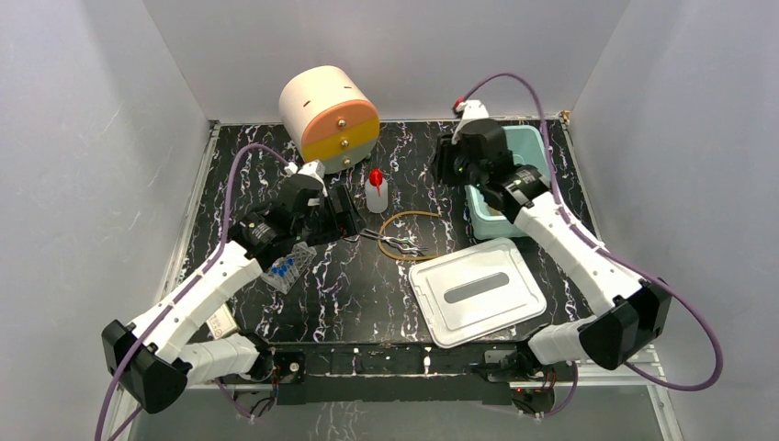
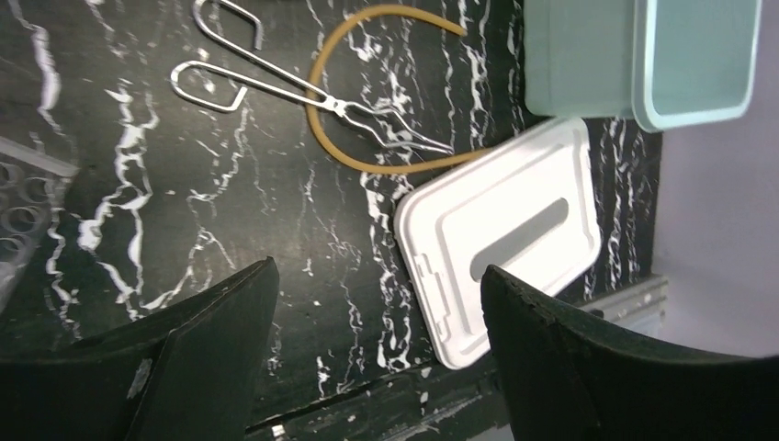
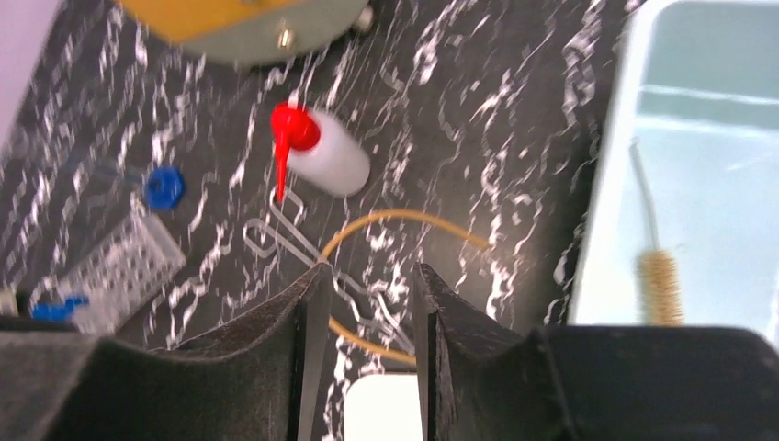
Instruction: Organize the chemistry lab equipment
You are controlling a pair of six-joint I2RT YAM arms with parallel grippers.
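The clear tube rack (image 1: 288, 270) with blue-capped test tubes lies under my left forearm; it also shows in the right wrist view (image 3: 118, 268), with a loose blue-capped tube (image 3: 165, 186) beside it. The white squeeze bottle (image 1: 376, 191) with a red nozzle stands mid-table. The metal forceps (image 2: 303, 87) lie across the tan tubing loop (image 2: 367, 129). The brown-bristled brush (image 3: 659, 285) lies inside the teal bin (image 3: 606, 184). My left gripper (image 1: 346, 217) is open and empty, left of the forceps. My right gripper (image 1: 447, 167) hovers by the bin, jaws slightly apart and empty.
The white lid (image 1: 478, 289) lies flat at the front right, next to the tubing. The drum-shaped drawer unit (image 1: 329, 115) stands at the back. The teal bin (image 1: 514, 147) sits at the back right under my right arm. Grey walls enclose the table.
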